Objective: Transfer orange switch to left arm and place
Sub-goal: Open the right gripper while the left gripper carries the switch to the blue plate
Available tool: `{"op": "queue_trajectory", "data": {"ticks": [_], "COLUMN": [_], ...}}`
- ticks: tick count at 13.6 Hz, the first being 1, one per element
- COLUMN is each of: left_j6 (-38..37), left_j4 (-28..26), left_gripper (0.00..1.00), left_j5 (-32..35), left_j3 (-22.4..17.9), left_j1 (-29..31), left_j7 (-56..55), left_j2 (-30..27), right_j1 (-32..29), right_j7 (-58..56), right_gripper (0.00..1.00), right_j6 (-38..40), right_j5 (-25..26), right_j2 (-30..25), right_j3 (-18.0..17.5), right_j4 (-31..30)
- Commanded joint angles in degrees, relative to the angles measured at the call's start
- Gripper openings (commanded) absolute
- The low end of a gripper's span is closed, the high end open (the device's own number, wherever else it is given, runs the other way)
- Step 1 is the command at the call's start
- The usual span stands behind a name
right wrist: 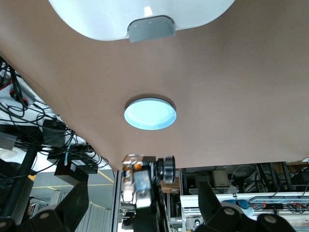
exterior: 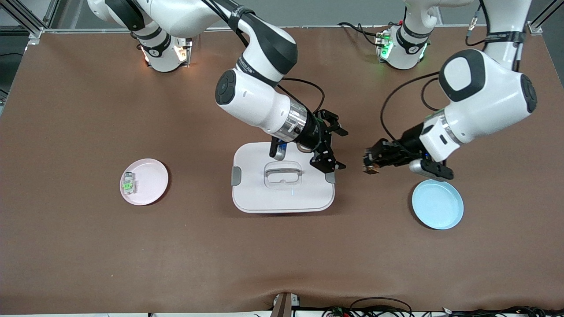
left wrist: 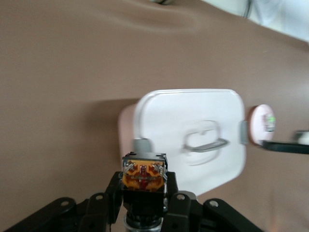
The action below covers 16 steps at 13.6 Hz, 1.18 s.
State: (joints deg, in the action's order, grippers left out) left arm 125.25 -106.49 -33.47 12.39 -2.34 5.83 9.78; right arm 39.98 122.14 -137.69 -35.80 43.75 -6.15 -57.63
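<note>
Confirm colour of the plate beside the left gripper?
Pale blue plate, plain with no pattern; clearest in the front view.

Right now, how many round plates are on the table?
2. The pink plate lies toward the right arm's end, holding the green-centred switch. The blue plate lies toward the left arm's end, under the left gripper. None seem hidden.

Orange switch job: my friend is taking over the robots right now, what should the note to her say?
Left hand: shut on the orange switch, in the air between the box and the blue plate.
Right hand: open, empty, over the box's edge at the left arm's end.
Pink plate still carries the green switch.
Done: the switch has passed from right hand to left.
Left: probably set it on the blue plate and keep both arms off the box.
</note>
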Motion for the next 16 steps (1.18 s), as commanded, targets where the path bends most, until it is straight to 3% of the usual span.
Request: {"op": "queue_trajectory", "data": {"ticks": [1,4,11,16], "left_j6": [-0.9,-0.9,4.2,13.6], "left_j4": [0.1,0.2,1.9,3.3], "left_gripper": [0.0,0.0,0.0,0.0], "left_j5": [7.9,13.5,36.4,37.2], "left_j3": [0.2,0.2,0.3,0.2], "left_j1": [2.9,6.6,14.3,15.7], "left_j7": [2.5,9.7,19.1,41.7], "left_j2": [2.0,5.8,14.0,21.4], "right_j1": [-0.2,-1.0,-4.7,-8.6], "right_j7": [-0.1,-4.6,-26.6,-44.4], "right_gripper": [1.0,1.0,1.0,1.0], "right_j6": [-0.2,3.5,11.9,17.3], "right_j5": [-0.9,-0.5,0.4,3.0], "right_j2": [0.7,0.4,-1.5,-2.3], "right_j3": [-0.1,0.3,1.2,1.4], "right_j4": [1.5,1.5,1.5,1.4]}}
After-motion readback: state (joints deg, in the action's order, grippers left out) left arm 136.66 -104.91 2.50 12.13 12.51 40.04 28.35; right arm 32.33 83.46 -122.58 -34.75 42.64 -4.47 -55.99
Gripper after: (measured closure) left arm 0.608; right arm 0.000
